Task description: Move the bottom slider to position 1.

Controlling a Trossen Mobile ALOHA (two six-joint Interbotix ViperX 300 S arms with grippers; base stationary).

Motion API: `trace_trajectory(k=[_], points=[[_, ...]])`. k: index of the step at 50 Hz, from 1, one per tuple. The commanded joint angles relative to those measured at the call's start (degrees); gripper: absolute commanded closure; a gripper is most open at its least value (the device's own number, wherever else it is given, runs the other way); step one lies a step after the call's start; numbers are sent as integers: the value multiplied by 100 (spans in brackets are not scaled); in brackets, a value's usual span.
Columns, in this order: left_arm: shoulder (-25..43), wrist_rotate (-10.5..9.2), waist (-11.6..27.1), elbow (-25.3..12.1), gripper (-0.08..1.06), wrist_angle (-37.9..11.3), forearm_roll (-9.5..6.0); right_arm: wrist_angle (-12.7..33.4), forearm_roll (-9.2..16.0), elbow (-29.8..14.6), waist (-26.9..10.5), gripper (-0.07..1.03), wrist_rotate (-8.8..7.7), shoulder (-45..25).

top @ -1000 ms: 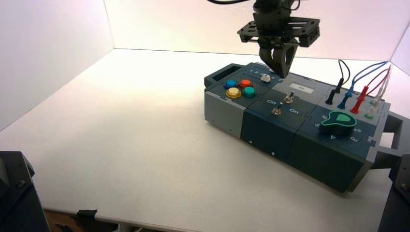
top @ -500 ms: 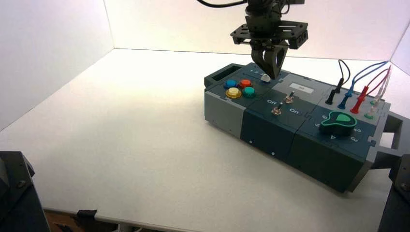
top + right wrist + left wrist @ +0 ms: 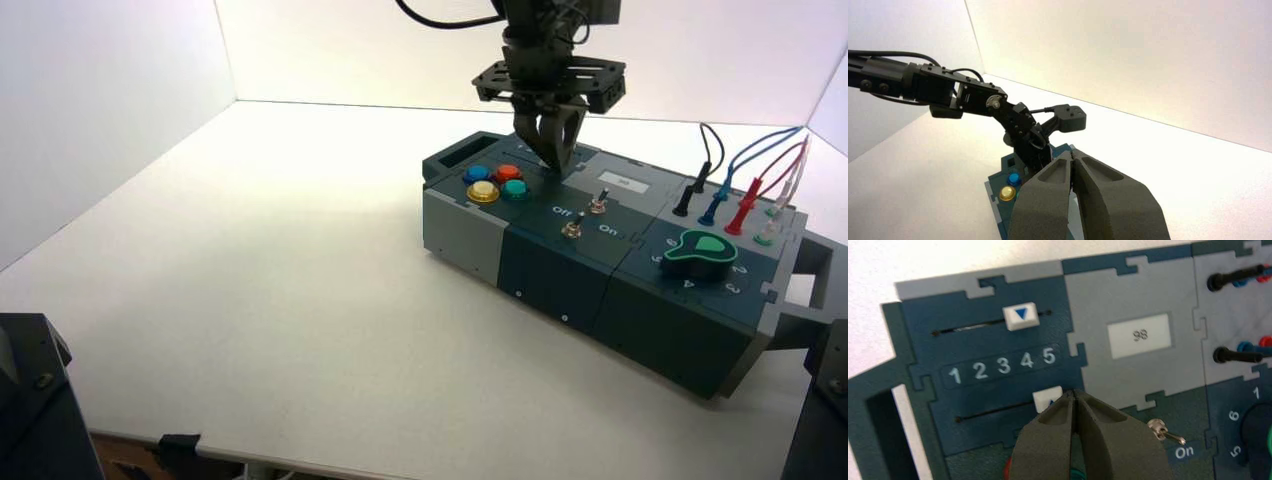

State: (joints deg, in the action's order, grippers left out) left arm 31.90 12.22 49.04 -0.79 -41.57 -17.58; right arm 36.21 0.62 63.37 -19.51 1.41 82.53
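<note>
The box (image 3: 560, 250) lies slantwise on the pale worktop (image 3: 250, 300), across the right half of the high view's frame. The left hand (image 3: 554, 170) is at work, reaching down from the top centre of that frame to the box's slider panel (image 3: 993, 347). Its fingers are together, tips at the edge of the bottom slider (image 3: 1047, 399), a white block on a dark track; whether they touch it cannot be told. The slider sits at the 5 end of its track, well apart from position 1 (image 3: 955, 375), the first digit of the white row running 1 to 5. Across that row, the other white slider (image 3: 1021, 316), marked with a blue triangle, stands at about 4. The display (image 3: 1140, 335) reads 98

Blue, red, yellow and green buttons (image 3: 495, 182) cluster right of centre in the high view, two metal toggles (image 3: 584, 216) farther right, then the green dial (image 3: 699, 252), with wires (image 3: 745, 175) towards the upper right. The right hand (image 3: 1072, 154) waits outside the high view's frame, its fingers together, facing the box and left arm
</note>
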Motion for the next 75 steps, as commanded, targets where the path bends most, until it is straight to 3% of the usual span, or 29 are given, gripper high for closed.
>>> trace_trajectory(k=[1, 27, 75], points=[[-123, 35, -70, -220, 101, 18, 18, -79, 0, -70, 18, 99, 9, -44], [53, 53, -220, -439, 101, -114, 53, -97, 0, -70, 18, 99, 9, -53], [-185, 211, -448, -105, 101, -237, 88, -97, 0, -70, 18, 99, 9, -44]])
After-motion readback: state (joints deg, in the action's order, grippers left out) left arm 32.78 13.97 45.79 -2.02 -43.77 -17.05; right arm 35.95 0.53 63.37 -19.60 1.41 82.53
